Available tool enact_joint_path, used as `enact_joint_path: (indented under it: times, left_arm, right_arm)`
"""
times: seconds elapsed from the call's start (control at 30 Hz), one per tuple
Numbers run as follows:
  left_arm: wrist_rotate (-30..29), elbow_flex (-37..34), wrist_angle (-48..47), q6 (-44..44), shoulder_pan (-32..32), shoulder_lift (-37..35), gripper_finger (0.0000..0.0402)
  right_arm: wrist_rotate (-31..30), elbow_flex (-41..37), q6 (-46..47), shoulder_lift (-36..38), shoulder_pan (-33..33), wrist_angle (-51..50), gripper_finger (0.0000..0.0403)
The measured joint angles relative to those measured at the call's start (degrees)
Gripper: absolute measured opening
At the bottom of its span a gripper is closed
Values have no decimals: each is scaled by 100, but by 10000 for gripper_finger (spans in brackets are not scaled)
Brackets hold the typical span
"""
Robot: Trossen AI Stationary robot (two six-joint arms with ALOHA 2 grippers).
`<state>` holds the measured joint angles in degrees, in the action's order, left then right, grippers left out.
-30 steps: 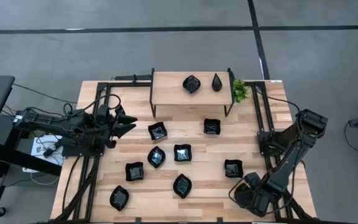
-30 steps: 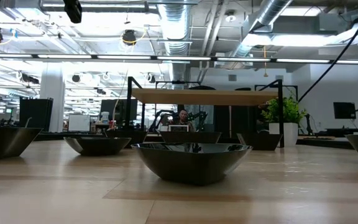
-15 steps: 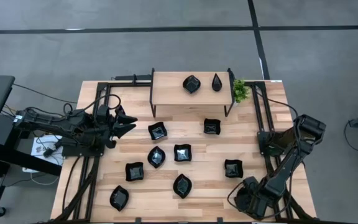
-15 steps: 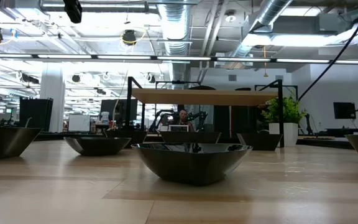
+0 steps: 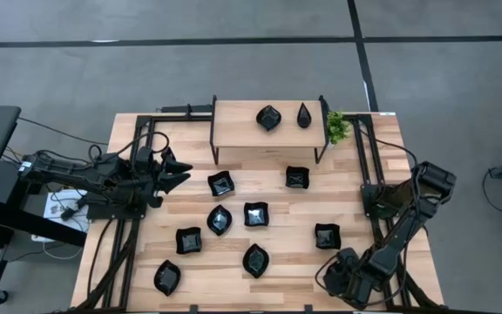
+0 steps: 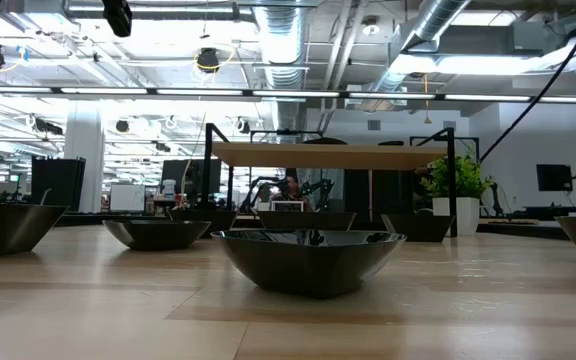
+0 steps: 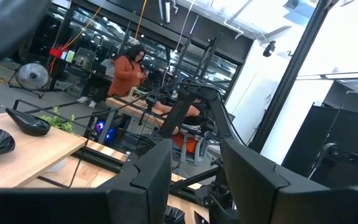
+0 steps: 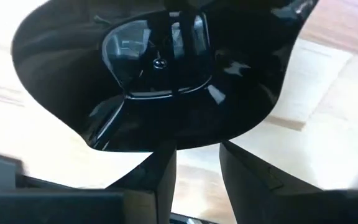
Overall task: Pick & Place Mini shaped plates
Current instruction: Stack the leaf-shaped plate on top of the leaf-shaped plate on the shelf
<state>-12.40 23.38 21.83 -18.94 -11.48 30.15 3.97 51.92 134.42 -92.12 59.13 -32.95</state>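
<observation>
Several glossy black mini shaped plates lie flat on the wooden table (image 5: 356, 222), among them a square one (image 5: 327, 235) and a leaf oval (image 5: 255, 260). Two more rest on the small raised shelf (image 5: 238, 126): a leaf oval (image 5: 269, 117) and a teardrop (image 5: 304, 114). My right gripper (image 5: 342, 277) is low over the table's near right corner, part open at a black plate (image 8: 160, 81) that the arm hides from above. My left gripper (image 5: 179, 174) hovers open at the left side, level, pointing right, touching nothing. My right gripper holds nothing; the black plate's rim (image 8: 197, 138) lies just beyond the tips of the two fingers (image 8: 161, 180). The plate's glossy hollow face is turned toward the wrist camera, with the table behind it.
A small green plant (image 5: 336, 127) stands beside the shelf's right end. Black frame rails run along the table's left (image 5: 133, 227) and right (image 5: 369, 187) sides. Bare wood lies between the plates and the near edge. A person (image 7: 126, 71) stands in the room beyond.
My right arm has shifted a little toward the table's left along the near edge, its elbow drawing in; the left arm and the plates on the table have stayed put.
</observation>
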Motion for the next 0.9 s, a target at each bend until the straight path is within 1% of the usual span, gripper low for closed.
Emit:
enact_joint_path:
  times: [0.27, 0.5, 0.67, 0.9]
  left_arm:
    - [0, 0, 15, 0, 1, 2, 145]
    - [0, 0, 35, 0, 0, 0, 145]
    - [0, 0, 36, 0, -1, 2, 145]
    - [-6, 0, 34, 48, 1, 0, 145]
  right_arm:
    - [-168, 6, -80, 21, -85, -8, 118]
    - [-428, 35, -84, 356, -83, -46, 118]
    - [-445, 35, -71, 608, -83, -488, 118]
    - [-444, 35, 3, 667, -80, -828, 118]
